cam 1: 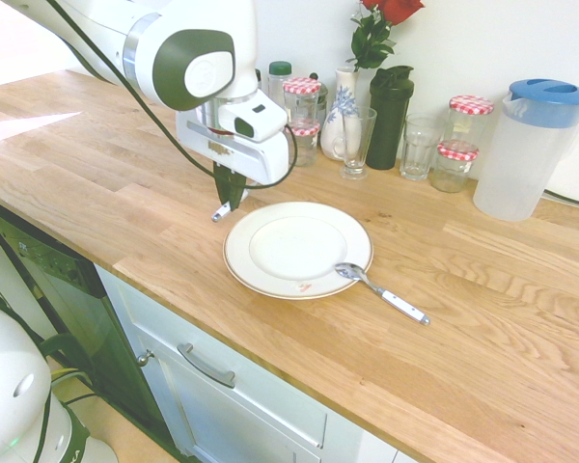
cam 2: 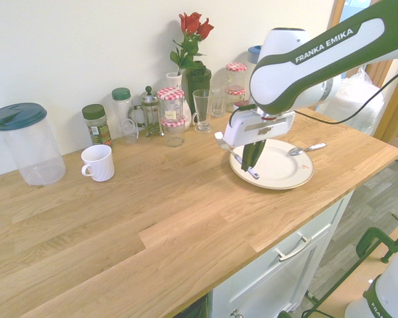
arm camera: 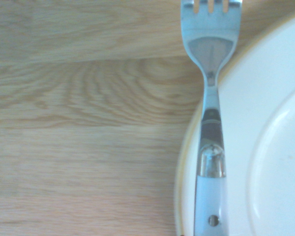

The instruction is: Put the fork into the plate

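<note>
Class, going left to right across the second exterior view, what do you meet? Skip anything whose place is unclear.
Pitcher → white mug → coffee press → glass mug → fork → plate → spoon.

two facing exterior views, high and wide, sharing plate (cam 1: 298,237) and counter (cam 1: 444,395); wrist view close above plate's edge

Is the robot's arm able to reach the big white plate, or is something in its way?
Probably yes: the gripper, holding the fork, is right by the plate's edge, with nothing seen between them. The spoon is across the plate.
</note>
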You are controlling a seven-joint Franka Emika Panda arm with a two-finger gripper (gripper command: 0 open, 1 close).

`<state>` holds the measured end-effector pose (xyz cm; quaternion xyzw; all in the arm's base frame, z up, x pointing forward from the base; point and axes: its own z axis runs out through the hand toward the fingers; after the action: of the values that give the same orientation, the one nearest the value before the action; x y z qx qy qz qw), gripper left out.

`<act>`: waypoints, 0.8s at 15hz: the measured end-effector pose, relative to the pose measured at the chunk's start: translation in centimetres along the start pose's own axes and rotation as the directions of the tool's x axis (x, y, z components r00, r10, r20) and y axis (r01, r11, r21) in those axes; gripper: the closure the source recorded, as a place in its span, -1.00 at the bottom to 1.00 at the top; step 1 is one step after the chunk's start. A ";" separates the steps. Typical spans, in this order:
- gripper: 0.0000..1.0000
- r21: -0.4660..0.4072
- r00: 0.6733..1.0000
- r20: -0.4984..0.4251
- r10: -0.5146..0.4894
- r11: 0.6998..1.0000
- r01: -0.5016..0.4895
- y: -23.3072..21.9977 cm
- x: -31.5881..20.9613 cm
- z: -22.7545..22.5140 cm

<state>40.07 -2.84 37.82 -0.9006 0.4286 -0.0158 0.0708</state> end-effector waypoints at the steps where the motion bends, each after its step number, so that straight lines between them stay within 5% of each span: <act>1: 1.00 0.005 1.000 0.010 0.012 1.000 -0.012 1.1 0.7 0.4; 12: 1.00 0.038 0.996 0.046 0.079 0.996 -0.081 6.3 5.0 2.8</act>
<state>38.63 -10.29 33.98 -0.8812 0.4622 -0.0016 0.0987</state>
